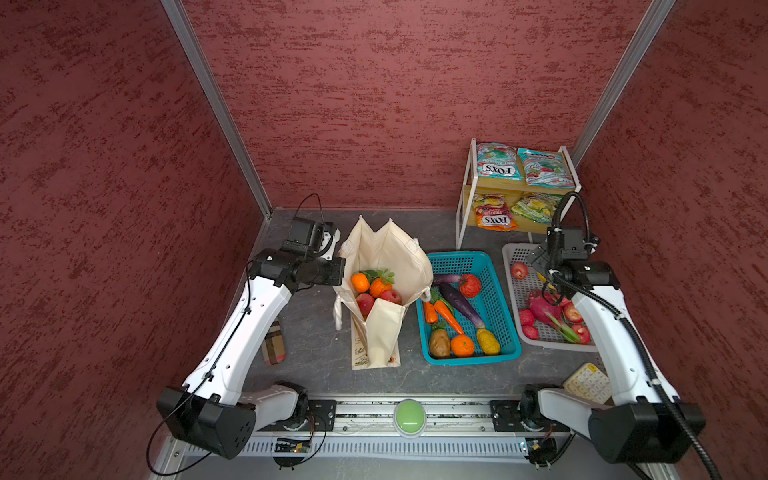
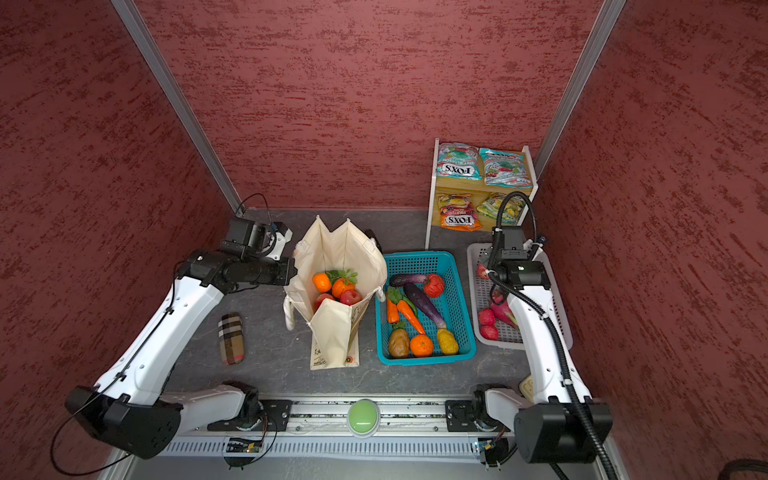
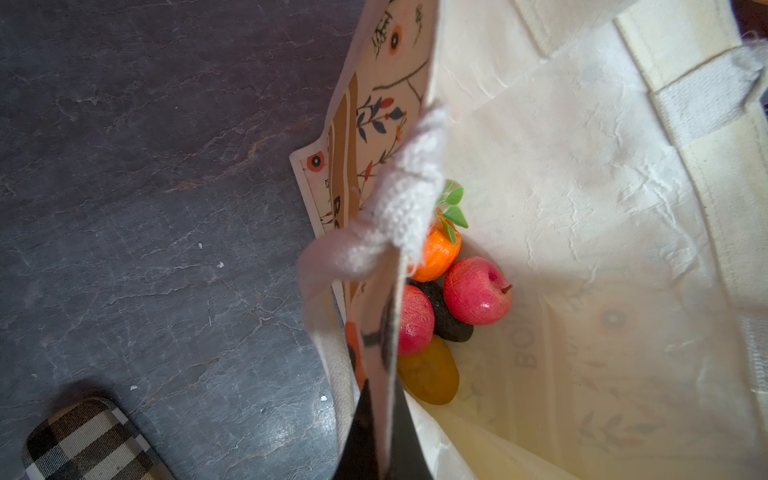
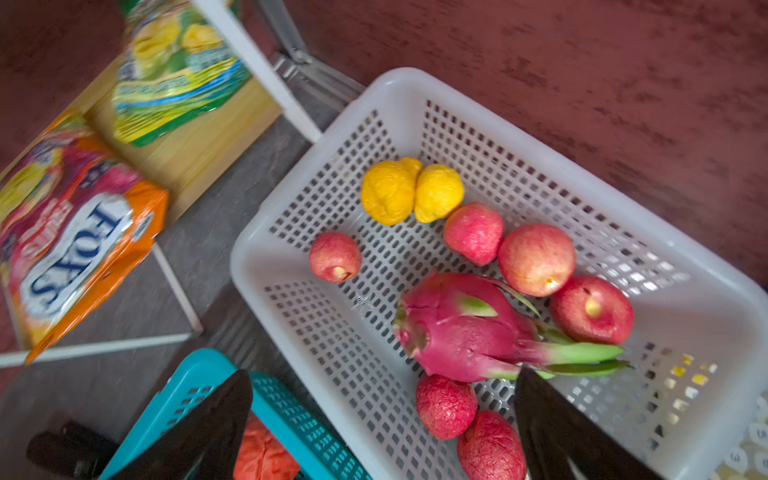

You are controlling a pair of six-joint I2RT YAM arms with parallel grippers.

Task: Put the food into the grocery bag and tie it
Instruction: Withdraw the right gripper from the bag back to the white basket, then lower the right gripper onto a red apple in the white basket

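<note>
Grey table [image 1: 316, 332], left claw [image 3: 380, 415] pinching grocery bag [image 1: 386, 249] rim — right claw [image 4: 384, 374] agape, apart

In both top views we look steeply down from high above the near edge onto the whole table [image 1: 316, 340]. Our left wrist camera sits close over the bag [image 3: 582, 208], facing into it. Our right wrist camera looks down closely on the white basket [image 4: 399, 77]. Both top views also show these two.

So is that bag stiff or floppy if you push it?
Probably floppy: the bag is creased cloth, one side folded inward. It might tip, being tall, though the fruit inside likely weighs its bottom down.
</note>
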